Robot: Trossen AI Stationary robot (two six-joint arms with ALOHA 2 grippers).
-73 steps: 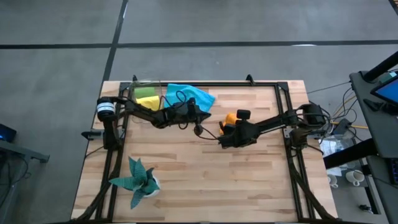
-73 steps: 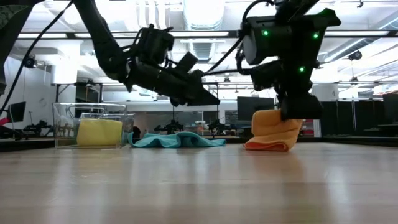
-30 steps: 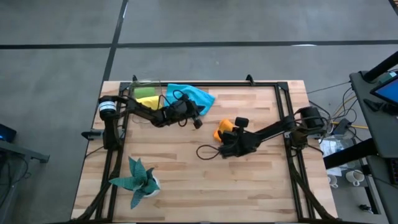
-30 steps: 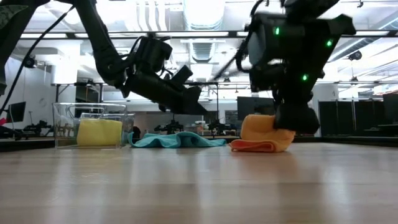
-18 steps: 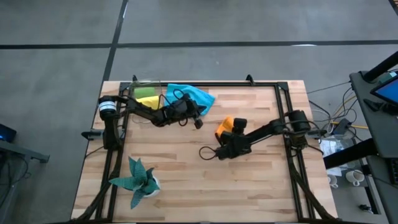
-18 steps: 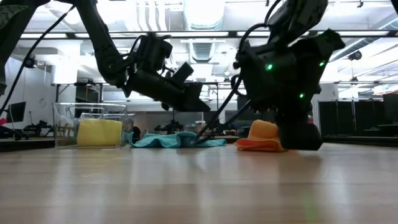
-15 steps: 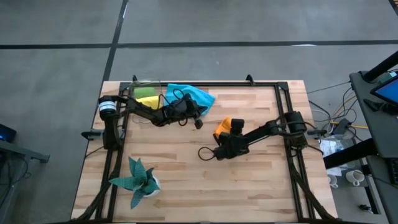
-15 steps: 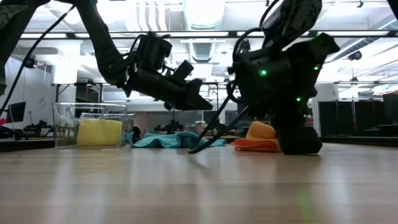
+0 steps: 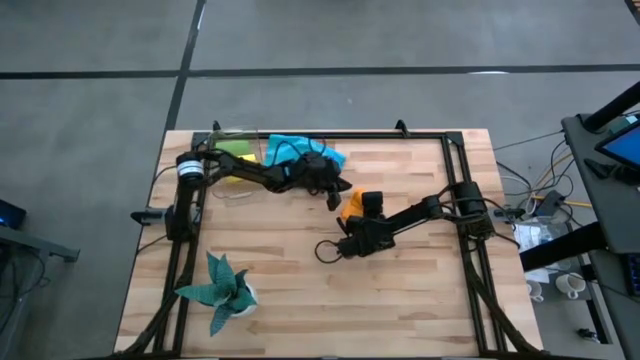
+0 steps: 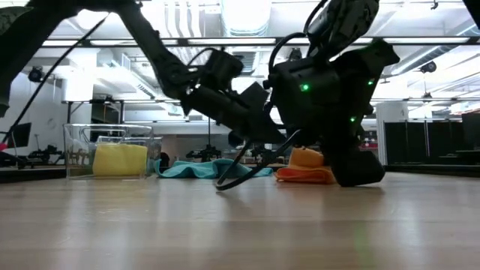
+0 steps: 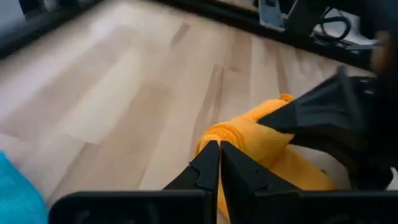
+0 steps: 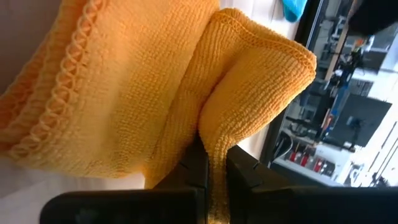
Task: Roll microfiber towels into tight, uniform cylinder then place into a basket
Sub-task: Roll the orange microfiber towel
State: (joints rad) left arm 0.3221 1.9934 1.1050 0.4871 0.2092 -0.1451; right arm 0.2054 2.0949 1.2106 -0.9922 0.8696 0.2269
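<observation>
My right gripper (image 12: 213, 180) is pinched tight on a fold of the orange towel (image 9: 351, 203), which bunches on the table (image 9: 420, 290) right at my fingertips. My left gripper (image 9: 340, 190), fingers pressed together and empty, hangs just beside that same towel. Behind my left arm lie the blue towel (image 9: 290, 147) and the basket (image 10: 109, 150) with a yellow towel (image 10: 119, 159) in it
</observation>
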